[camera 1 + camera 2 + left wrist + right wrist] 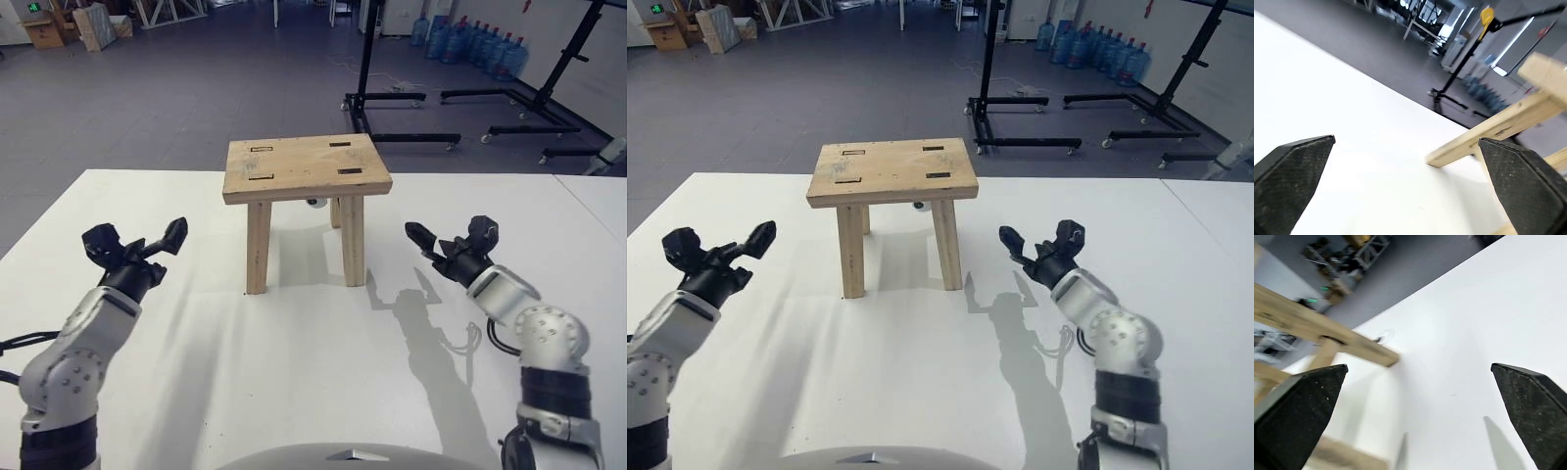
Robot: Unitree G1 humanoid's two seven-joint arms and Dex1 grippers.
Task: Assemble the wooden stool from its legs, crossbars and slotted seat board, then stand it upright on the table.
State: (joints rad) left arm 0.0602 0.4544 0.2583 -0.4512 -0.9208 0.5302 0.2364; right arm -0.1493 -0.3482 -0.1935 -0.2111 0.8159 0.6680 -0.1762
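Left pincer point(137, 243): fingers apart, empty. Stool point(306, 168): assembled and upright on the bench point(294, 372), ahead of both pincers and between them, touching neither. Right pincer point(449, 240): fingers apart, empty. The task appears complete, so the next move calls only for withdrawal without nudging the stool.

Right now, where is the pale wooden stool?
In the eye views the pale wooden stool stands upright near the far edge of the white table, beyond and between the left gripper and right gripper.
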